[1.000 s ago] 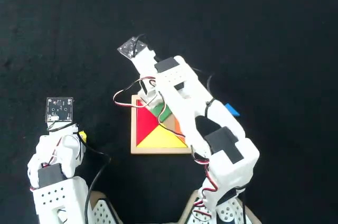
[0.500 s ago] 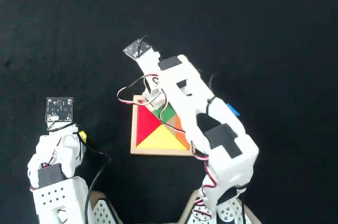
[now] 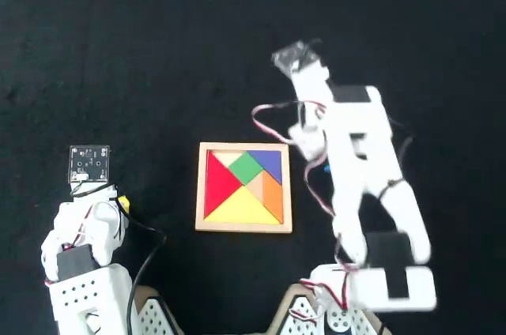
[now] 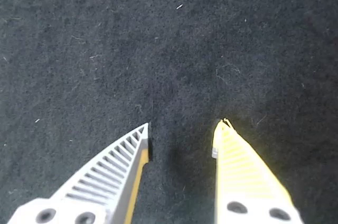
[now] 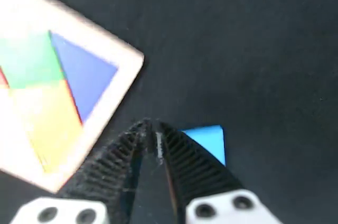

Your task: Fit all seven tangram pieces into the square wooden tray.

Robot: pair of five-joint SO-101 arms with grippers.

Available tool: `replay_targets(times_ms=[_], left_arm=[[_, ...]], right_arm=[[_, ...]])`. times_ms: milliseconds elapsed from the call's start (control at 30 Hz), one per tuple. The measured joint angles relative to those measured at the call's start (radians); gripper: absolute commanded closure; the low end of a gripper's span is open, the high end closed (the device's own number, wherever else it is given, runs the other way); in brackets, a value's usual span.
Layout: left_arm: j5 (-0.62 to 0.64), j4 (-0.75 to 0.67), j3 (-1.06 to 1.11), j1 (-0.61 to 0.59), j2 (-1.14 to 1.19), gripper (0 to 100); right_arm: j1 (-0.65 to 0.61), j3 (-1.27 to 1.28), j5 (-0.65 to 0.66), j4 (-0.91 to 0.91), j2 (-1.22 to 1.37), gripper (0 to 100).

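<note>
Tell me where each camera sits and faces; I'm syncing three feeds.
High view: overhead, looking down at table, tray, left arm, right arm.
Left wrist view: on that wrist, facing table past the open left gripper.
Right wrist view: on that wrist, facing a blue piece past the shut right gripper.
Shared: tray, in high and right wrist views.

My right arm (image 3: 360, 153), which reached across the wooden tray (image 3: 243, 227) a second ago, has swung off it toward the right side of the desk (image 3: 443, 74). The tray's upper right part, covered until then, is now exposed. My right tool (image 5: 153, 129) has left the tray's far corner and now sits just beside the loose blue piece (image 5: 208, 138).
</note>
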Motion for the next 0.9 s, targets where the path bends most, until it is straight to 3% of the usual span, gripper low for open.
replay_targets(times_ms=[67,133,233,367,467,667,900], left_arm=[[0.0,0.0,0.0,0.0,0.0,80],[0.0,0.0,0.0,0.0,0.0,80],[0.0,0.0,0.0,0.0,0.0,80],[0.0,0.0,0.0,0.0,0.0,80],[0.0,0.0,0.0,0.0,0.0,80],[0.0,0.0,0.0,0.0,0.0,80],[0.0,0.0,0.0,0.0,0.0,80]], right_arm=[[0.044,0.104,0.157,-0.04,-0.066,97.2],[0.104,0.206,0.298,-0.118,-0.115,89.1],[0.186,0.333,0.4,-0.264,-0.144,78.0],[0.227,0.384,0.535,-0.322,-0.143,85.1],[0.224,0.384,0.661,-0.322,-0.114,84.1],[0.226,0.353,0.726,-0.322,-0.049,76.5],[0.249,0.31,0.879,-0.322,-0.011,76.7]])
